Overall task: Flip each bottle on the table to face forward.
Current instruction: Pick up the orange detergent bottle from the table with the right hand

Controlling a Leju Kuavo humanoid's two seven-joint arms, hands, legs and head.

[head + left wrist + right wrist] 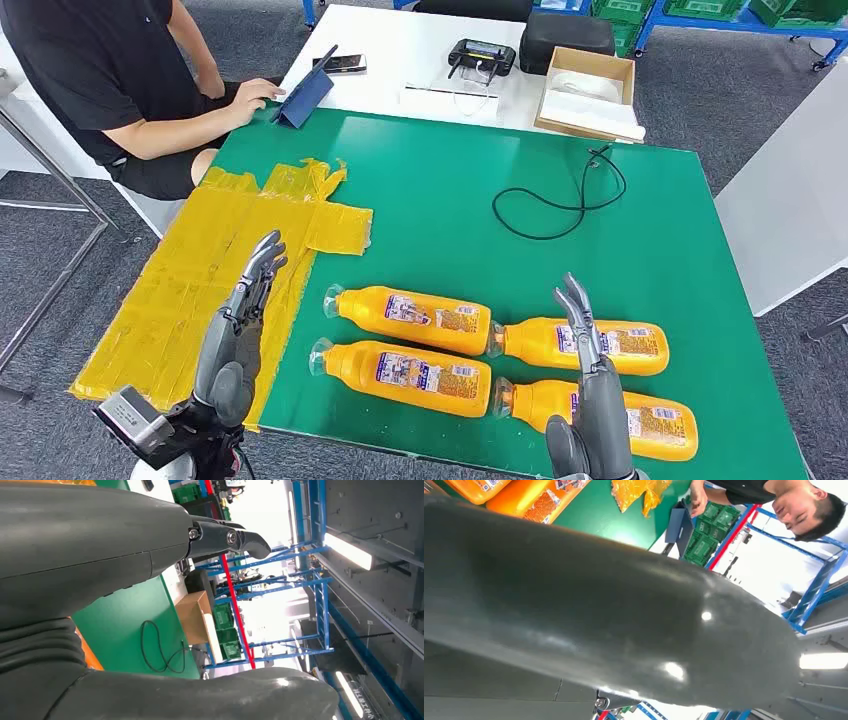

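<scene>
Four orange bottles (412, 320) lie label-up near the green table (450, 180) edge at 6 o'clock. My left hand (240, 320) and right hand (590, 370) hover released, grasping nothing; I judge flipping not begun.

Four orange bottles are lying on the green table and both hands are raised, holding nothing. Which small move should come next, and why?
Probably lower the right robot hand onto the far right bottle, just beneath it in the head view. All four bottles lie on their sides with labels up, untouched, and both robot hands are open. The left robot hand hovers over the yellow tape, farther from any bottle.
</scene>
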